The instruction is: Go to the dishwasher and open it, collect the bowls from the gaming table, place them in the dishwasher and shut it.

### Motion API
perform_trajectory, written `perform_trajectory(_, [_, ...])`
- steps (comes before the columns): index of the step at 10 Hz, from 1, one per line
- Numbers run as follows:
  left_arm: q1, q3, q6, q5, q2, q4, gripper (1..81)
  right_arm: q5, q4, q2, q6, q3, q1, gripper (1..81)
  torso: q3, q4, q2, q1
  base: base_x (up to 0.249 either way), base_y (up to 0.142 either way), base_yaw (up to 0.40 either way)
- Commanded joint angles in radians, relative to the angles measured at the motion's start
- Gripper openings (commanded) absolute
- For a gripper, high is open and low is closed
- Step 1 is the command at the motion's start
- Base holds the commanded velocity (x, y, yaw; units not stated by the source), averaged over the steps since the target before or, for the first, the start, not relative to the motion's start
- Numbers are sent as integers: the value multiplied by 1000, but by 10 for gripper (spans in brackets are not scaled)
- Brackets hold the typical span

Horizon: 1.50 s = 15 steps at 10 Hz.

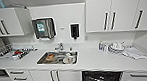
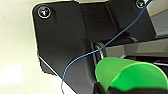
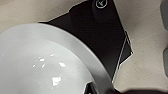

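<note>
Head view, left to right: a dish rack (image 1: 14, 53) is crowding the left end of the white counter (image 1: 91, 63). The sink (image 1: 57, 58) is sitting near the middle, dishes lying in it. Bare counter is running right of the sink to stacked plates (image 1: 116, 48) and a cloth (image 1: 134, 53) by the right wall. Upper cabinets (image 1: 117, 14) are hanging over the counter's back.

The dishwasher (image 1: 101, 78) is showing below the counter's front edge, right of the sink, as a dark opening with wire racks.

Left wrist view: a green bowl (image 2: 130, 75) is sitting close against the left gripper (image 2: 100, 87), pale floor beyond; jaw state cannot be told.

Right wrist view: a white bowl (image 3: 42, 62), glossy inside, is filling the near field; the right gripper (image 3: 100, 90) is dark at its rim, jaws unreadable.
</note>
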Motion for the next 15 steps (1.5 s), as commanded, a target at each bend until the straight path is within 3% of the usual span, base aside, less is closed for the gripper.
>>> perform_trajectory(1, [-44, 1, 1, 46, 1, 9, 10, -44, -10, -6, -1, 4, 46, 10, 0, 0, 0, 0, 0, 0, 0])
perform_trajectory(15, [-44, -2, -1, 44, -2, -4, 10, -44, -8, -6, -1, 4, 44, 10, 0, 0, 0, 0, 0, 0, -222])
